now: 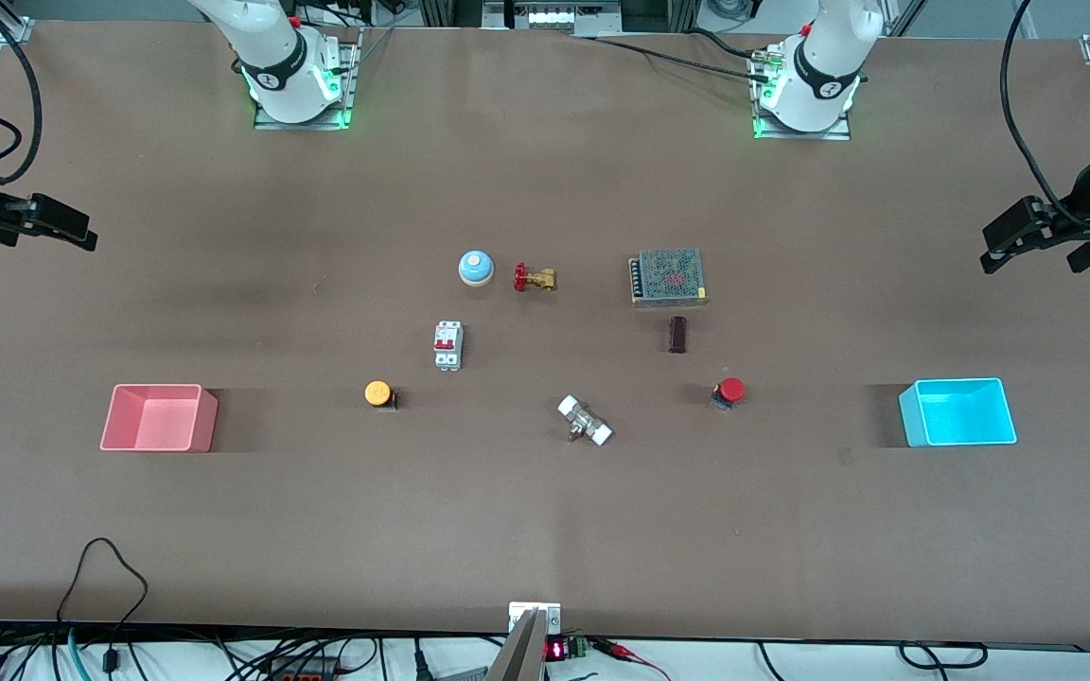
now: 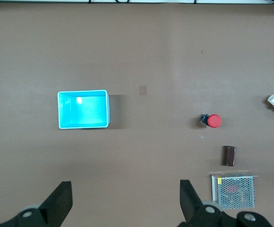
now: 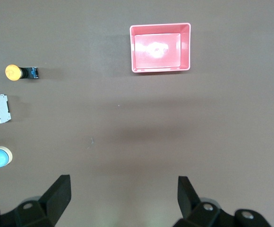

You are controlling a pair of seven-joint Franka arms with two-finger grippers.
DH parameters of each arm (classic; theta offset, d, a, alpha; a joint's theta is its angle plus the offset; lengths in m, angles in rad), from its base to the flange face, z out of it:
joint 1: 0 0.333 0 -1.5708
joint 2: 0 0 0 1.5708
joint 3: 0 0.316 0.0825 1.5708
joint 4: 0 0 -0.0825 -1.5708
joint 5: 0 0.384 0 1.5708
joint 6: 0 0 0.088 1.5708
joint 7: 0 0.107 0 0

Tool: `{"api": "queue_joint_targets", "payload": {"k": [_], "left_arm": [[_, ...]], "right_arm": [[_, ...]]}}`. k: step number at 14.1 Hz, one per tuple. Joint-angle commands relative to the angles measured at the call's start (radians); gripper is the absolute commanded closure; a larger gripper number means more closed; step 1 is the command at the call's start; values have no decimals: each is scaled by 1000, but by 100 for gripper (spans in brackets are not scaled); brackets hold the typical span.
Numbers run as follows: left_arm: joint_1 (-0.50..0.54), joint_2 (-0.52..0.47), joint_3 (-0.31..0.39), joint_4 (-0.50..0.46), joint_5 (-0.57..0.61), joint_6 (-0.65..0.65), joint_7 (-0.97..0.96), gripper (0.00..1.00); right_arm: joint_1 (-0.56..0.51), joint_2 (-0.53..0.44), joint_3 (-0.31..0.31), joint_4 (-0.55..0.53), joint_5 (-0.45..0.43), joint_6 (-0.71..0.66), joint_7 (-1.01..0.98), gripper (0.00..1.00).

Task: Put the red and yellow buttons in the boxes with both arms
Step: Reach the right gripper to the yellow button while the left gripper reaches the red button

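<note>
The yellow button [image 1: 378, 392] lies on the table toward the right arm's end, beside the pink-red box [image 1: 206, 422]. The red button [image 1: 729, 389] lies toward the left arm's end, beside the cyan box [image 1: 911, 416]. Both boxes are empty. My right gripper [image 1: 67, 229] hangs open and empty above the table's edge at the right arm's end. Its wrist view shows the fingers wide apart [image 3: 123, 189], the pink-red box [image 3: 186, 47] and the yellow button [image 3: 13, 72]. My left gripper [image 1: 1013, 236] hangs open and empty at the left arm's end. Its wrist view [image 2: 126, 189] shows the cyan box [image 2: 82, 126] and the red button [image 2: 213, 121].
Between the buttons lie a white circuit breaker [image 1: 448, 345], a blue dome bell [image 1: 476, 268], a brass valve with a red handle [image 1: 534, 278], a mesh-covered power supply [image 1: 667, 276], a dark brown block [image 1: 677, 334] and a white-ended fitting [image 1: 586, 421].
</note>
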Motion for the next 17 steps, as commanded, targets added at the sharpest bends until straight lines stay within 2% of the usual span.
{"api": "queue_joint_targets", "payload": {"k": [1,3,5,9,14,17], "left_arm": [[-6,36,-10,10,-47,-2,-10,0],[-22,82,-33,8,-53,20,-50,0],[-22,129,-85,-15,-53,95,-132,0],[-23,233,-148,-27,-53,191,-229,0],[-92,378,-154,-30,-38,336,-343,0],[-128,444,-151,-68,-37,463,-397,0]], "right_arm": [[-3,-2,7,-17,-7,-5,-1,0],[-6,29,7,-8,1,20,2,0],[12,73,9,-4,11,63,-1,0],[107,196,9,19,33,139,14,0],[206,427,9,172,100,202,16,0],[278,517,9,219,113,294,135,0]]}}
